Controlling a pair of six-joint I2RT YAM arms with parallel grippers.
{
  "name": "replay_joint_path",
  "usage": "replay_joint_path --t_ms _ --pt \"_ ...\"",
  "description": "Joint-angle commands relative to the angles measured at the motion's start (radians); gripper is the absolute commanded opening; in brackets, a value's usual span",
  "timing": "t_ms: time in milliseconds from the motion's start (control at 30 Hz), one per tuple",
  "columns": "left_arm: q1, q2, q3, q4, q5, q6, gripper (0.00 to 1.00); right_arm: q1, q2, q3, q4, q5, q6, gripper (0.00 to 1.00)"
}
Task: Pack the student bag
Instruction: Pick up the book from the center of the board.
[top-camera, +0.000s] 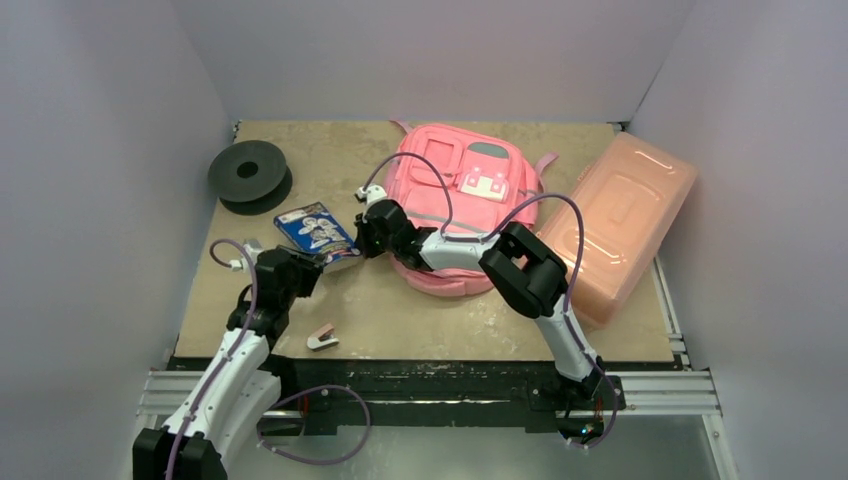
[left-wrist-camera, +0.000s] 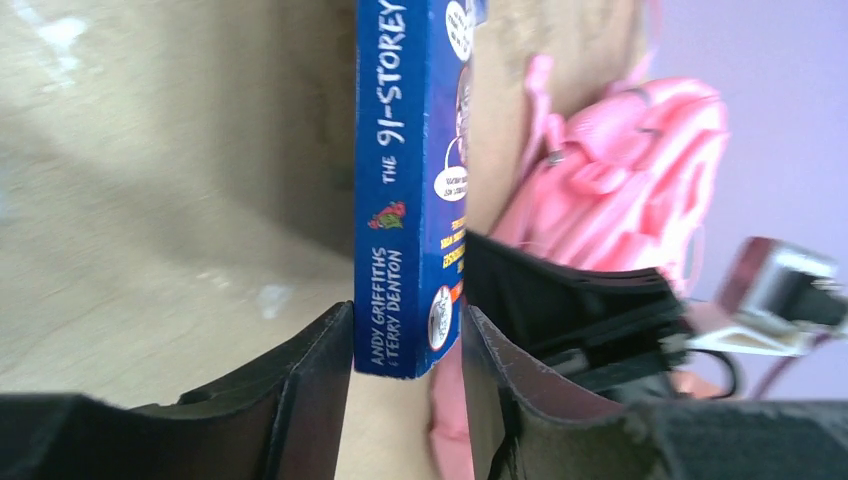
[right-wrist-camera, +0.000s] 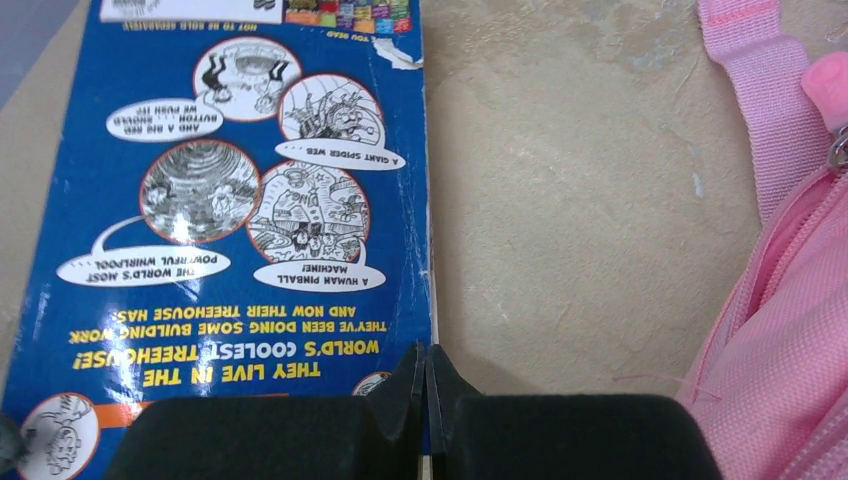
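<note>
My left hand (left-wrist-camera: 405, 335) has its two fingers standing on either side of the lower corner of a blue book (top-camera: 318, 233), one finger along the cover and the other along the back, both very close to it; I cannot tell whether they are truly pinching it or only bracketing it. The spine faces my left wrist camera and reads "The 91-Storey", with the authors' names beneath. My right hand (right-wrist-camera: 428, 385) is closed, its tips pressed together right at the long edge of the book's back cover, which is full of cartoon bubbles and yellow lettering. The pink backpack (top-camera: 462, 195) lies flat on the counter (top-camera: 400, 310) just to the right of the book, front pockets and white clasp patch facing up, a strap and a zip showing beside my right hand. A salmon plastic box (top-camera: 615, 225) sits at the backpack's right side, tilted. A black spool (top-camera: 247, 172) rests at the far left of the counter, and a small pink and white object (top-camera: 322, 338) lies near the front edge
</note>
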Motion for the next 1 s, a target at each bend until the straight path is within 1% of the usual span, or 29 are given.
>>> replay_joint_path --t_ms 0,233,333,400,433,500,567,667,733,767,900,967 --pt "0.001 -0.011 0.020 0.294 0.030 -0.061 0.40 0.040 0.054 -0.040 -0.114 -0.140 0.022 0.01" --pt "0.000 0.066 0.057 0.268 0.058 -0.063 0.39 0.044 0.053 -0.037 -0.110 -0.152 0.023 0.00" --pt "-0.001 0.080 0.081 0.226 0.060 -0.043 0.31 0.045 0.048 -0.039 -0.112 -0.147 0.017 0.00" --pt "0.000 0.092 0.108 0.153 0.072 -0.007 0.28 0.044 0.039 -0.038 -0.125 -0.131 0.006 0.03" --pt "0.000 0.100 0.128 0.117 0.072 0.014 0.27 0.044 0.031 -0.036 -0.134 -0.120 -0.003 0.07" --pt "0.001 0.120 0.166 0.039 0.081 0.059 0.19 0.044 0.009 -0.038 -0.146 -0.099 -0.021 0.14" --pt "0.000 0.141 0.202 -0.038 0.087 0.094 0.14 0.045 -0.025 -0.045 -0.152 -0.081 -0.046 0.25" --pt "0.000 0.162 0.232 -0.093 0.098 0.143 0.11 0.048 -0.089 -0.089 -0.107 -0.071 -0.101 0.41" --pt "0.000 0.163 0.248 -0.125 0.103 0.173 0.04 0.055 -0.128 -0.129 -0.060 -0.052 -0.146 0.52" --pt "0.001 0.159 0.258 -0.144 0.103 0.184 0.00 0.061 -0.149 -0.153 -0.036 -0.042 -0.168 0.56" --pt "0.001 0.124 0.316 -0.264 0.084 0.212 0.00 0.102 -0.272 -0.317 0.166 -0.046 -0.267 0.73" --pt "0.000 0.104 0.360 -0.354 0.074 0.207 0.00 0.134 -0.325 -0.392 0.285 -0.001 -0.302 0.81"
